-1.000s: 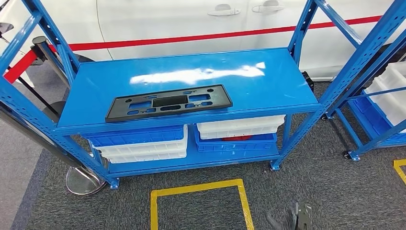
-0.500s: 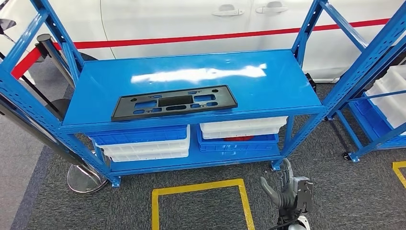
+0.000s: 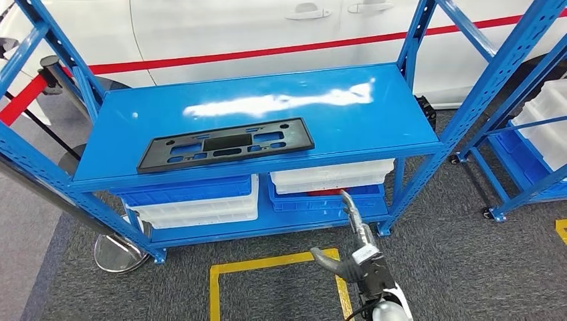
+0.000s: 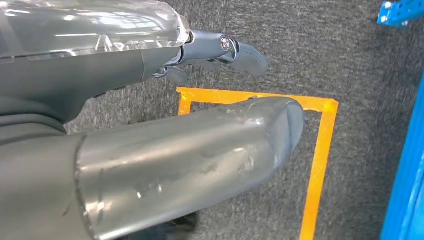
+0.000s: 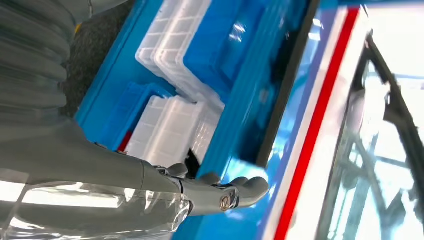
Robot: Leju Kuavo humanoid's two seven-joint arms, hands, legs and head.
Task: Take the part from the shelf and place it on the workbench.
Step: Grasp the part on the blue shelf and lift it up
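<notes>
The part (image 3: 224,144) is a long flat black plastic panel with several cutouts. It lies along the front left of the blue shelf top (image 3: 348,114). My right hand (image 3: 356,257) is raised low in front of the shelf's right half, below and to the right of the part, fingers spread and holding nothing. In the right wrist view that hand (image 5: 200,192) points at the shelf, and the part's dark edge (image 5: 286,85) shows beyond the fingers. My left hand (image 4: 200,130) hangs over the grey carpet, thumb and fingers apart and holding nothing.
Blue and white bins (image 3: 194,200) (image 3: 331,177) fill the lower shelf. A yellow tape square (image 3: 277,264) marks the carpet in front. A second blue rack with white bins (image 3: 551,127) stands at the right, a white car (image 3: 234,27) behind, a stanchion base (image 3: 117,251) at left.
My right hand has risen from the bottom edge of the head view toward the shelf front and spread its fingers. The camera has shifted a little; the part has not moved.
</notes>
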